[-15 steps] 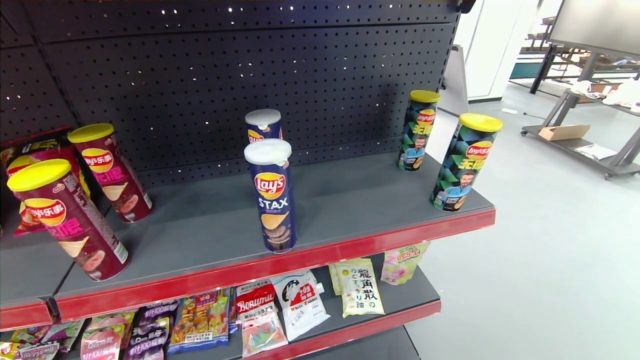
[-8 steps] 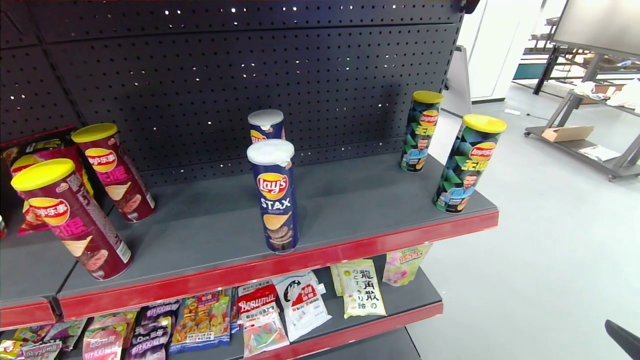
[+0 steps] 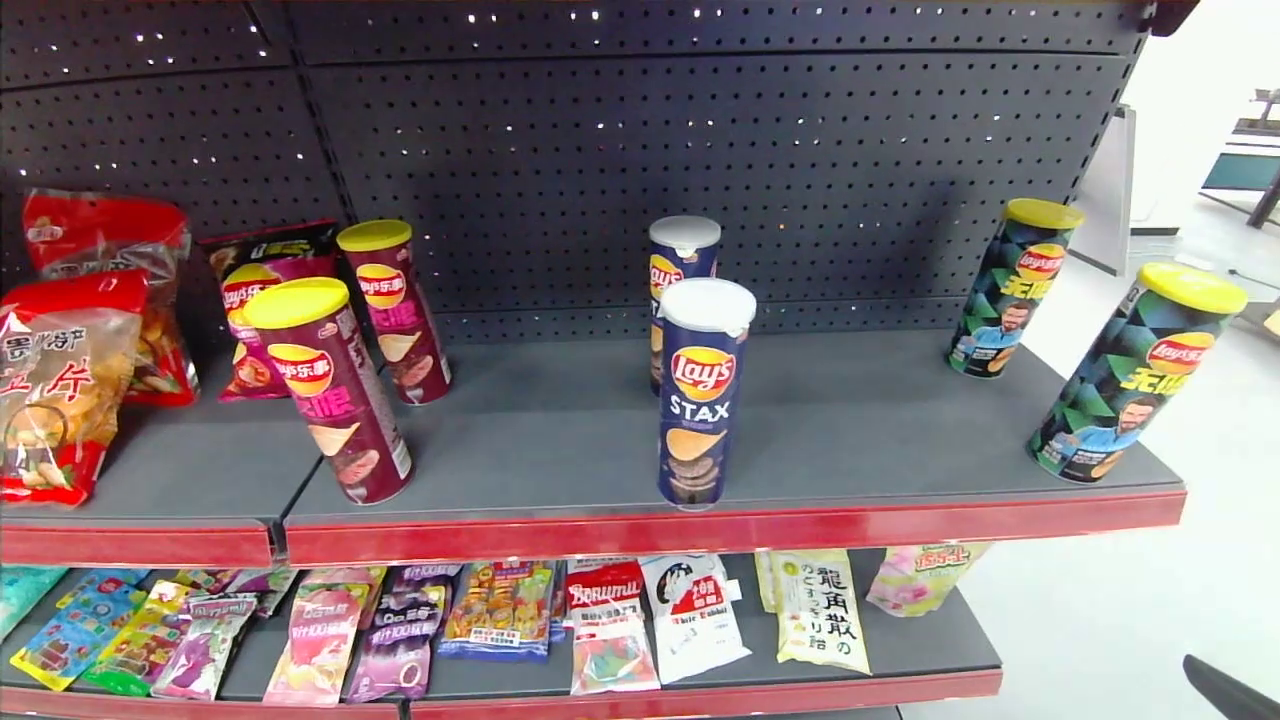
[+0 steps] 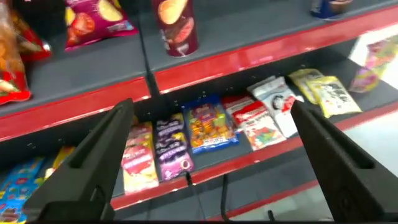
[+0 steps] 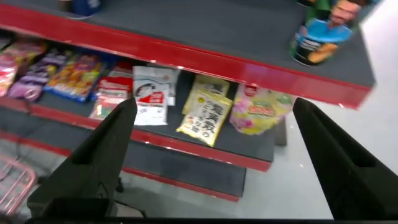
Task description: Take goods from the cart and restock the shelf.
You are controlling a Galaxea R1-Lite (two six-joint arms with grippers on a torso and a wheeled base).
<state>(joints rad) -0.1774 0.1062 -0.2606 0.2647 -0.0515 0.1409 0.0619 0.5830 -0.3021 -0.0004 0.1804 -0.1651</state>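
Your left gripper (image 4: 210,163) and right gripper (image 5: 211,163) hang released, empty (both facing the shelf (image 3: 730,528)); fetching probably comes next.

Mid frame, shelf deck (image 3: 560,430): matt dark grey painted metal, smooth. Its front lip (image 3: 700,528): glossy red, catches the light. Top of frame, back panel (image 3: 700,150): matt black perforated metal. Centre, blue can (image 3: 703,400): glossy printed tube with a frosted white plastic lid (image 3: 707,303). Left, maroon can (image 3: 335,400), and right, green can (image 3: 1135,390): same gloss, smooth yellow plastic lids. Far left, bags (image 3: 55,390), and bottom, packets (image 3: 505,610): shiny crinkled plastic film. Lower right, floor (image 3: 1100,620): smooth, pale, faint sheen. The left end effector (image 4: 211,109) fingers (image 4: 93,168) and right end effector (image 5: 212,102) fingers (image 5: 336,162): matt black, plastic-looking.
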